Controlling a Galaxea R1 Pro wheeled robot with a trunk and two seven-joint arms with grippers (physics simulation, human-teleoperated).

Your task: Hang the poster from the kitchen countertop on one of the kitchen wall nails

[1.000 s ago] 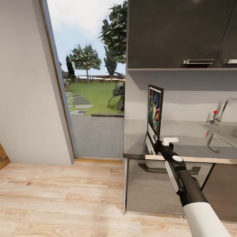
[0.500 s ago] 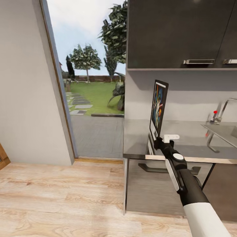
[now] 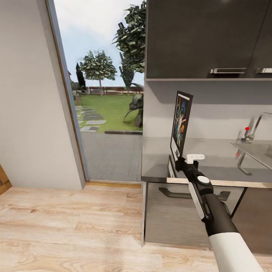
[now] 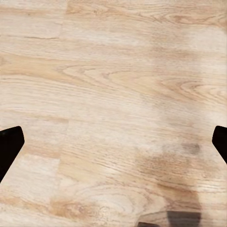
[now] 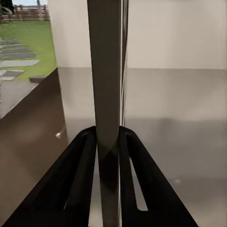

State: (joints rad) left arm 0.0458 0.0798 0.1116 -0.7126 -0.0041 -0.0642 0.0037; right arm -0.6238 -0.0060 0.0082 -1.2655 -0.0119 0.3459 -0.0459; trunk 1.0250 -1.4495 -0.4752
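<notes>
Steel-grey kitchen countertop (image 3: 223,151) lay under the poster (image 3: 180,122), which I held upright and clear of the surface, its printed face at an angle to my head camera. My right gripper (image 3: 180,163) was clamped on its lower edge; at the wrist, both dark fingers (image 5: 80,175) pressed flat against the frame. My left gripper (image 4: 113,142) hung with its jaws spread wide above the wooden floor (image 3: 68,230). I judged the pick-up done and the carry beginning. No wall nail showed, so next I needed to find one while keeping the frame steady.
</notes>
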